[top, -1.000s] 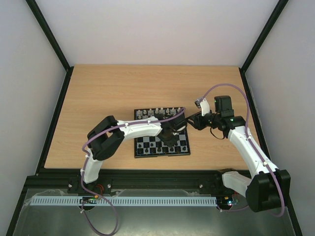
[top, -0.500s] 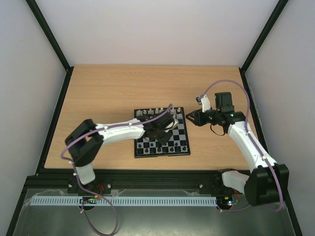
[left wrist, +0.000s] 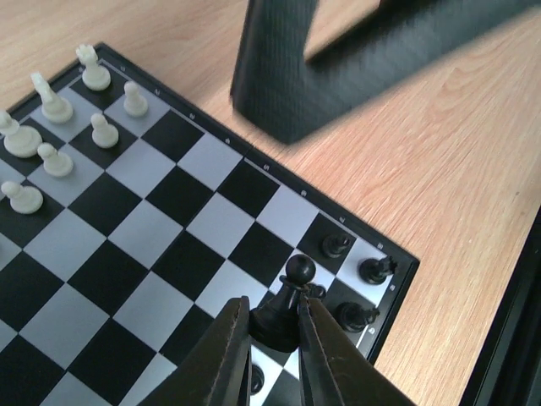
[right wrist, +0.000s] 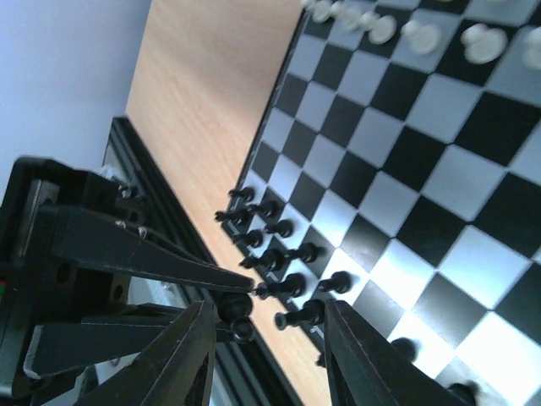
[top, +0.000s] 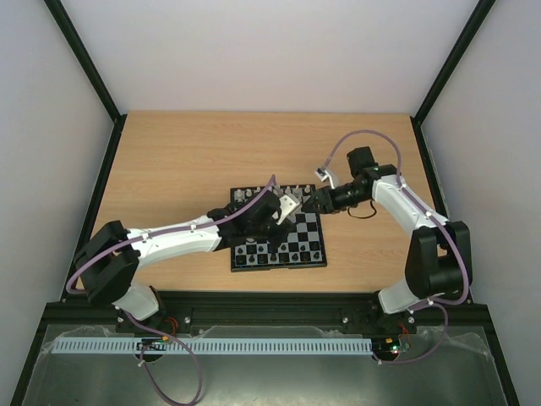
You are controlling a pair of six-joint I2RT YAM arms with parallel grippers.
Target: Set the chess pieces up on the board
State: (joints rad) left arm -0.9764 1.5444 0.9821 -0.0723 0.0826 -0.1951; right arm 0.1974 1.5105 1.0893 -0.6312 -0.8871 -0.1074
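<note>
Black pawn [left wrist: 292, 286] held over the board [left wrist: 161, 228]
Left gripper [left wrist: 272, 315] clamps the glossy, round-headed pawn above the black-side corner, axis tipped well over, head pointing away from the gripper; right gripper [right wrist: 268, 315] gapes nearby.

Legible text, labels, brands, numbers, signs: none in any view. Board [left wrist: 247, 152], dark border: a row of tiny pale marks along the edge, seen from the left wrist, too small to read.

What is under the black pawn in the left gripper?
The left gripper pinches the black pawn over the chessboard near black pieces. Its base and the fingers hide the square beneath.
</note>
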